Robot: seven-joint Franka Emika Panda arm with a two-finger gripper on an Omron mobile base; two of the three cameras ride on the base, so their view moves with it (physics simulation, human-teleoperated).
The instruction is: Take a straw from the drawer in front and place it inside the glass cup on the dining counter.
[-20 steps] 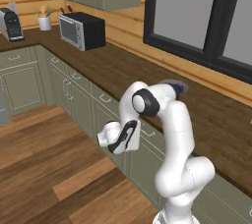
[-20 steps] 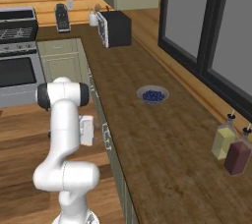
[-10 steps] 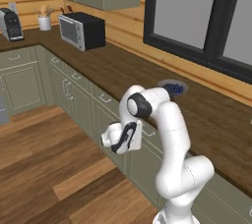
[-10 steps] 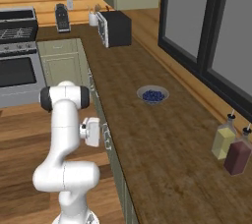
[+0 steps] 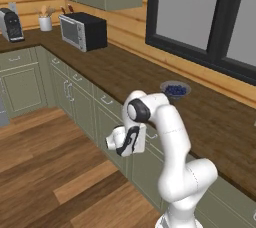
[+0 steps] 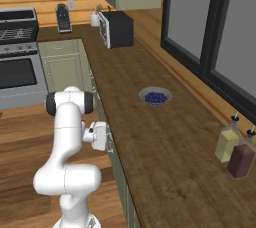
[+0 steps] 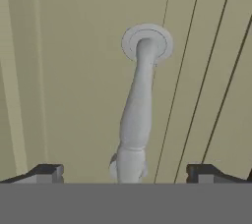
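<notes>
My gripper is open against the sage-green drawer front. Its two dark fingertips stand on either side of the small silver bar handle, apart from it. From the left base the gripper faces the drawer row under the dark worktop, and from the right base the gripper sits right at the cabinet face. The drawer is closed, so the straw is hidden. The glass cup and the dining counter are out of view.
A grey bowl of blueberries sits on the dark wood worktop. Two bottles stand at its right end, a black microwave at the far end. A stove stands left of the cabinets, over wood floor.
The hand has moved in toward the drawer front and slightly lower, closing the gap to the handle. The base views have not shifted.
</notes>
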